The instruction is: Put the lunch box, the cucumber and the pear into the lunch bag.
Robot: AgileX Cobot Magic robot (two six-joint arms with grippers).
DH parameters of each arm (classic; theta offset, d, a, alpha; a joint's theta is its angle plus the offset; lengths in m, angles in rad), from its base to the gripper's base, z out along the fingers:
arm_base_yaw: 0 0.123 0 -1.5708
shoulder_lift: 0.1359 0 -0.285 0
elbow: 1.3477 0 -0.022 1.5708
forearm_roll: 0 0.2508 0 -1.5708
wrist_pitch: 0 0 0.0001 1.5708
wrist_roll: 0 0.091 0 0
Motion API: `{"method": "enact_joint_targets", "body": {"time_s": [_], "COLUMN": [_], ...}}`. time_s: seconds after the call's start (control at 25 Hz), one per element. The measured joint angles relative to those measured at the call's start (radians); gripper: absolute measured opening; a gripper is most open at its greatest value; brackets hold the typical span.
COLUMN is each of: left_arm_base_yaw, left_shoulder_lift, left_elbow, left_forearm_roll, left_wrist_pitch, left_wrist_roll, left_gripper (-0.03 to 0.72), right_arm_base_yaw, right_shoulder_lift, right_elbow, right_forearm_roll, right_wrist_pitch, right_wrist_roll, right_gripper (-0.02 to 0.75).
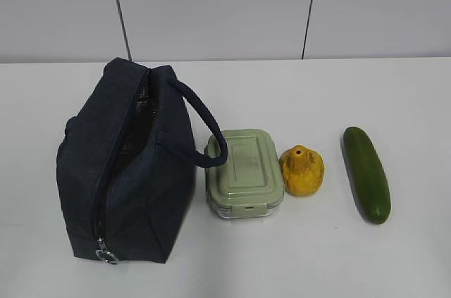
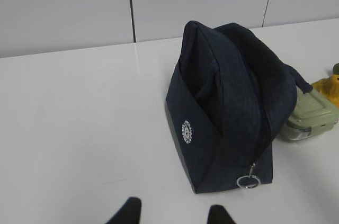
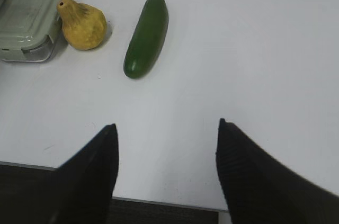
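Observation:
The navy lunch bag (image 1: 127,164) stands at the left, its zipper partly open with the ring pull (image 1: 106,255) at the near end; it also fills the left wrist view as the lunch bag (image 2: 228,107). Right of it lie the sage-lidded lunch box (image 1: 244,171), the yellow pear (image 1: 302,170) and the dark cucumber (image 1: 366,173). The right wrist view shows the lunch box (image 3: 29,20), pear (image 3: 82,25) and cucumber (image 3: 146,36) ahead. My left gripper (image 2: 175,211) is open, short of the bag. My right gripper (image 3: 167,128) is open near the table's front edge, empty. Neither arm shows in the exterior view.
The white table (image 1: 317,256) ends at a grey panelled wall (image 1: 225,9) behind. The bag's looped handle (image 1: 208,125) drapes over the lunch box's left edge. The table's front edge (image 3: 159,203) shows between my right fingers.

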Motion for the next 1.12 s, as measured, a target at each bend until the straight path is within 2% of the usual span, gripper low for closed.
{"method": "enact_joint_targets", "body": {"time_s": [1.12], "left_arm_base_yaw": [0.000], "left_shoulder_lift": [0.000], "left_elbow": [0.000], "left_forearm_roll": [-0.002], "left_wrist_pitch": [0.000], "left_wrist_roll": [0.000], "left_gripper": [0.241], "right_arm_base_yaw": [0.000], "right_shoulder_lift": [0.000], "right_elbow": [0.000], "right_forearm_roll": [0.000], "right_wrist_pitch": [0.000], "right_wrist_roll": [0.000], "right_gripper": [0.462]}}
